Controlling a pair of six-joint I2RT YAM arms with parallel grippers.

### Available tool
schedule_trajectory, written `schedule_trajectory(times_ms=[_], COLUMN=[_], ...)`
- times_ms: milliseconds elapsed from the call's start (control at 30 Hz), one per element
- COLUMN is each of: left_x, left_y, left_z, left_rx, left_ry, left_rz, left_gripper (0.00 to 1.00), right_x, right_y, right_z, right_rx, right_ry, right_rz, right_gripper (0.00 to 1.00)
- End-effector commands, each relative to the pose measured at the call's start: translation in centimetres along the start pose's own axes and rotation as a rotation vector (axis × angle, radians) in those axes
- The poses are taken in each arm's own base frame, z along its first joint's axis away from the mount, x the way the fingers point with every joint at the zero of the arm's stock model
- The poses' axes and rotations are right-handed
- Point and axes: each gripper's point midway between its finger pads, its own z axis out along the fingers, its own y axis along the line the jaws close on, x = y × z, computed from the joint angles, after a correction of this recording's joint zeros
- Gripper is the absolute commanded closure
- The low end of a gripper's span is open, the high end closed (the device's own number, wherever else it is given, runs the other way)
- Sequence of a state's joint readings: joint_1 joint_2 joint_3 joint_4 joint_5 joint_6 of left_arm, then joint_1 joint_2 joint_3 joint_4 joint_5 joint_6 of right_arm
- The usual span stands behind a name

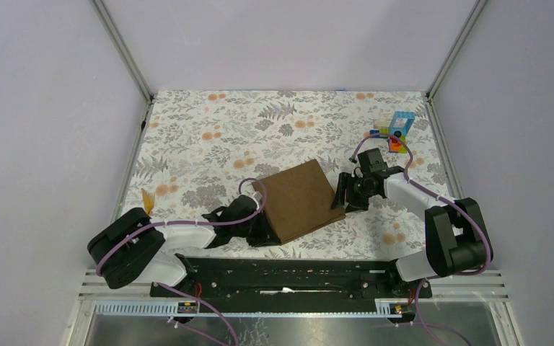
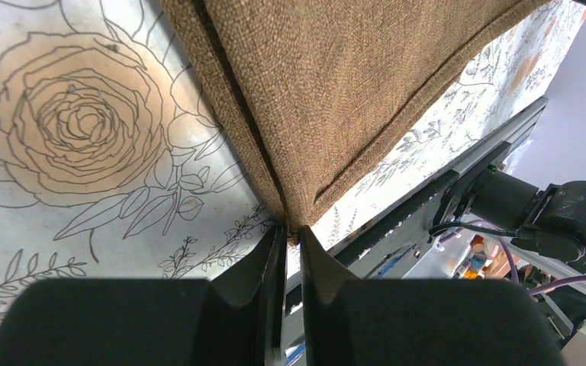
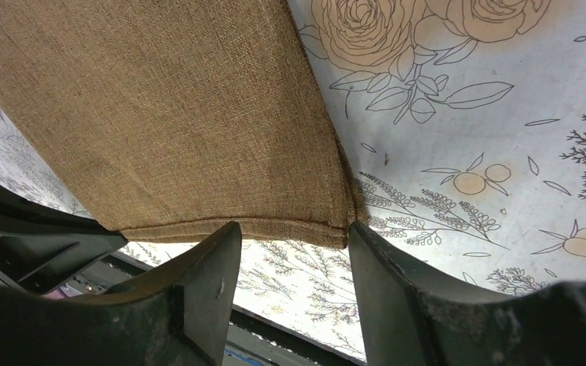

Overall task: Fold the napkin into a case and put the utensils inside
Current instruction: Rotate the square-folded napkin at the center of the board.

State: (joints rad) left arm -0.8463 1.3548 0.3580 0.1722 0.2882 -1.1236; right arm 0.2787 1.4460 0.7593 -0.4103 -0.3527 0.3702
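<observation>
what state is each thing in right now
napkin: folded double, one corner pinched
left gripper: shut on the napkin corner
right gripper: open, jaws astride the napkin's edge
utensils: lying loose at the left, outside the napkin
toy blocks: stacked, untouched

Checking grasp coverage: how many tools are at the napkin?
2. Left tool pinches the napkin at its near corner; right tool open astride its right corner. Neither hidden.
</observation>
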Motion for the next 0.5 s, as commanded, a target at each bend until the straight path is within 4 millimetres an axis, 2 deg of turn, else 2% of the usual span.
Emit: schedule_trajectory(times_ms=[0,167,467], left_x=[1.30,1.33,1.34], left_y=[4.55,4.49,4.49], left_z=[0.19,0.17,0.16], left_rx=[-0.161,-0.159,-0.159], left_ry=[0.028,0.031,0.031], left_rz=[-0.004,-0.002,-0.006], left_gripper=[0.85,0.86,0.87], right_x=[-0.37,-0.67,-0.75], right_y=[0.65,0.82,0.98], right_z=[-0.80,-1.05,-0.35], right_rx=[-0.017,-0.020,-0.043], right_ry=[-0.013,-0.028,-0.030], right_rz=[-0.014,-0.019,-0.012], right_gripper=[0.36,0.30,0.30])
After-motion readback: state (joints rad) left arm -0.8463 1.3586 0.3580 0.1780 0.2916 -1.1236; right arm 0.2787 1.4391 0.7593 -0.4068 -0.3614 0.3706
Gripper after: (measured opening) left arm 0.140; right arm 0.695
